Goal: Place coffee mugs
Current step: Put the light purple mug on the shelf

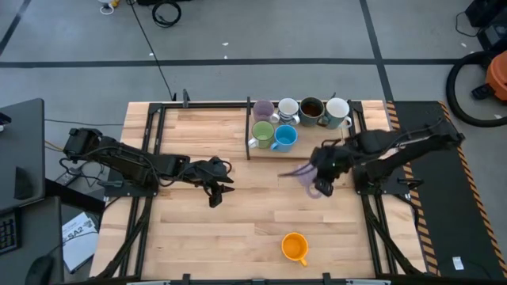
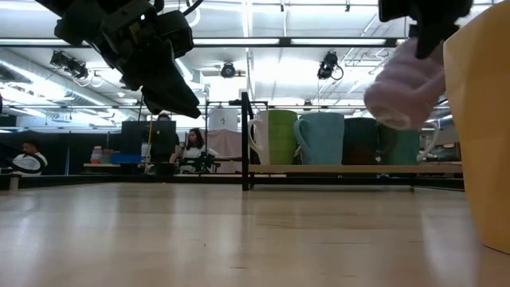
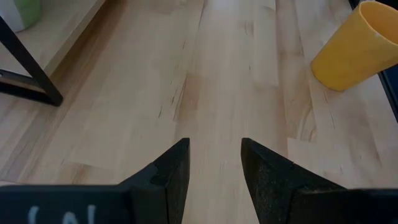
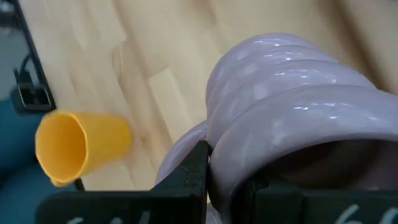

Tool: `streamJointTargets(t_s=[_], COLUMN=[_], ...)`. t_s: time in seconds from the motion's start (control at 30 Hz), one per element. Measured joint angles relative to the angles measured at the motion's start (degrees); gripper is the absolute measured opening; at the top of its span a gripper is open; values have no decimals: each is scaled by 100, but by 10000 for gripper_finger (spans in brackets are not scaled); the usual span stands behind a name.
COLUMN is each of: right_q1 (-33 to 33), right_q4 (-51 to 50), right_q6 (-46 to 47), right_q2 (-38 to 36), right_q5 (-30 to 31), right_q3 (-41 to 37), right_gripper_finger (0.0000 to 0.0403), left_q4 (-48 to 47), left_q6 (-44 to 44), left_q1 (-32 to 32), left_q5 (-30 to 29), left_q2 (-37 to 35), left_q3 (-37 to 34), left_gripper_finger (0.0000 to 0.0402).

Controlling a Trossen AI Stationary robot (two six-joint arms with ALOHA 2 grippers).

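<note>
- Hovering over bare wood left of the black rack (image 1: 248,127), my left gripper (image 1: 214,187) has its fingers parted and grasps nothing.
- Standing upright near the table's front edge, well clear of the rack, the orange mug (image 1: 295,247) shows only part of itself in the low view.
- Clenched on the ribbed lavender mug (image 1: 305,176), my right gripper (image 1: 321,170) carries it tilted above the table, just in front of the rack; its handle is hard to make out.
- Standing on the rack: green mug (image 1: 263,133), blue mug (image 1: 285,138), lilac mug (image 1: 264,110), two white mugs (image 1: 287,108), dark mug (image 1: 310,108).
</note>
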Motion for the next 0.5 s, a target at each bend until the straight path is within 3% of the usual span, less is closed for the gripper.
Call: streamJointTargets(t_s=[0.37,0.5], right_q1=[-1268,-1700], right_q4=[-1509,-1637], right_q6=[-44,-320], right_q2=[361,623], right_q5=[-3,-110], right_q3=[835,929], right_gripper_finger=[41,41], left_q4=[2,2], left_q6=[-1,-1], left_q1=[-1,-1], left_q5=[0,0], left_q2=[-1,0], left_q3=[0,0], left_gripper_finger=[151,151])
